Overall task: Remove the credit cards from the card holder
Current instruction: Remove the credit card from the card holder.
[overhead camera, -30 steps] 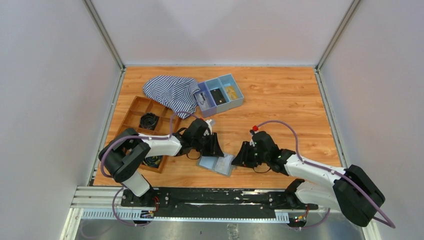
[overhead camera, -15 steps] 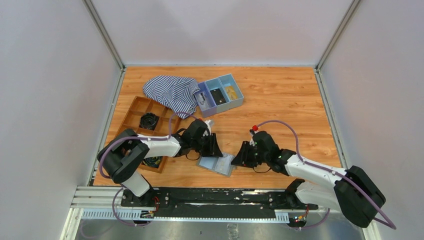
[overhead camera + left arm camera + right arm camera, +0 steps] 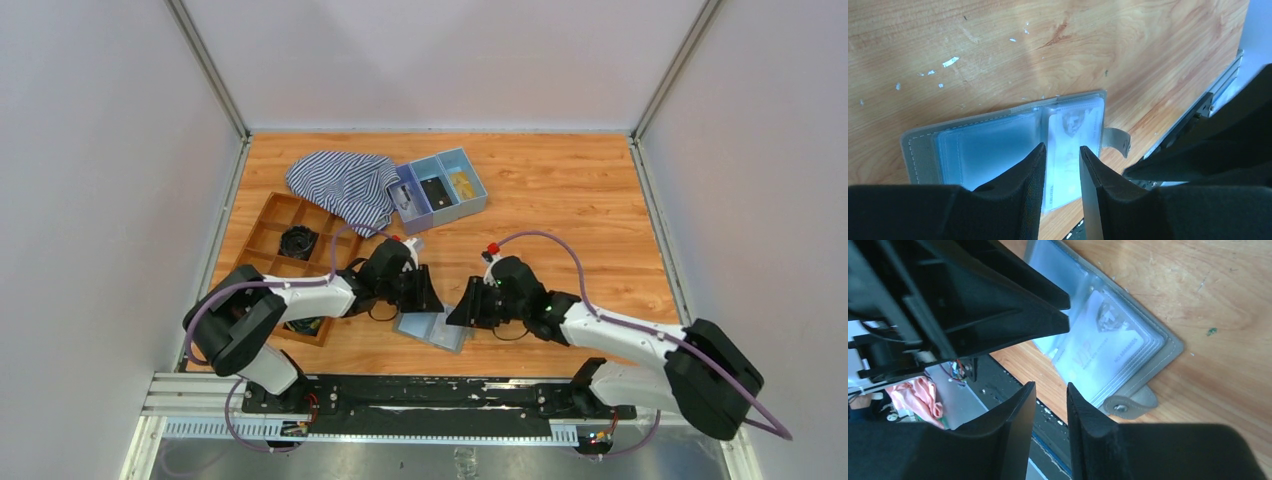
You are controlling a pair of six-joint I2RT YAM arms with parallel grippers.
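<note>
The grey card holder [image 3: 432, 329] lies open on the wood table near the front edge. Its pale blue pockets face up. In the left wrist view the holder [image 3: 973, 150] shows a pale credit card [image 3: 1068, 130] in its right half, with the snap tab [image 3: 1115, 140] beside it. My left gripper [image 3: 1063, 150] hovers over that card, jaws a little apart and empty. In the right wrist view the card [image 3: 1098, 340] reads "VIP" inside the holder [image 3: 1160, 347]. My right gripper [image 3: 1051, 386] is narrowly open and empty by the holder's front edge. From above, the left gripper [image 3: 425, 297] and right gripper [image 3: 462, 312] nearly meet.
A blue three-compartment tray [image 3: 440, 190] and a striped cloth [image 3: 340, 185] lie at the back. A wooden divided box [image 3: 285, 240] sits at the left. The black base rail [image 3: 400, 395] runs just in front of the holder.
My right gripper has moved left, up to the holder's right side and close to the left gripper. My left gripper has shifted only slightly. The holder has stayed in place.
</note>
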